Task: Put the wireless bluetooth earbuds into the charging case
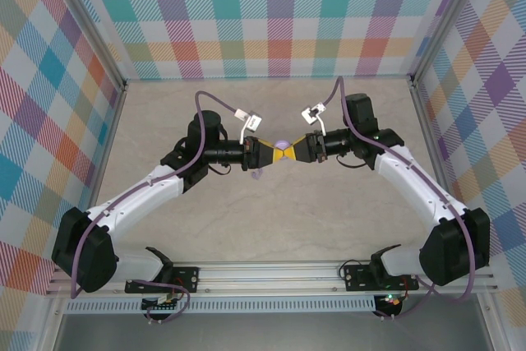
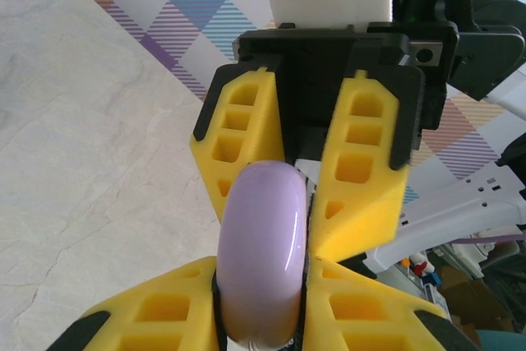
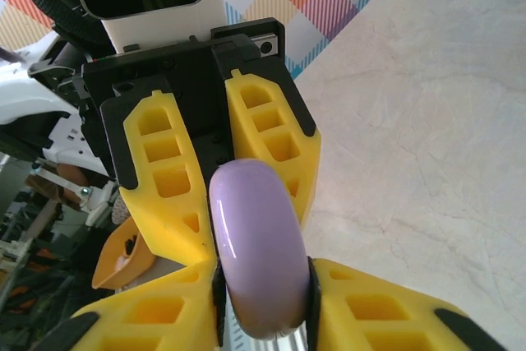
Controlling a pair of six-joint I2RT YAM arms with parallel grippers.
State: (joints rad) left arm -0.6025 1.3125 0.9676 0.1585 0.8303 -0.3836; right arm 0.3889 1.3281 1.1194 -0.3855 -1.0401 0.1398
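Lavender charging case (image 2: 263,244) held edge-on above the tabletop (image 1: 246,228). The left pincer (image 1: 273,154) is clamped on it. The right pincer (image 1: 292,153) straddles the opposite rim head-on, its grip unclear.

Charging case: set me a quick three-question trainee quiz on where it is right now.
1. True or false: the charging case lies flat on the table.
2. Its colour: A black, B lavender, C white?
3. Whose fingers flank it: the left gripper, the right gripper, or both?
Key: 1 false, it is held up off the table; 2 B; 3 both.
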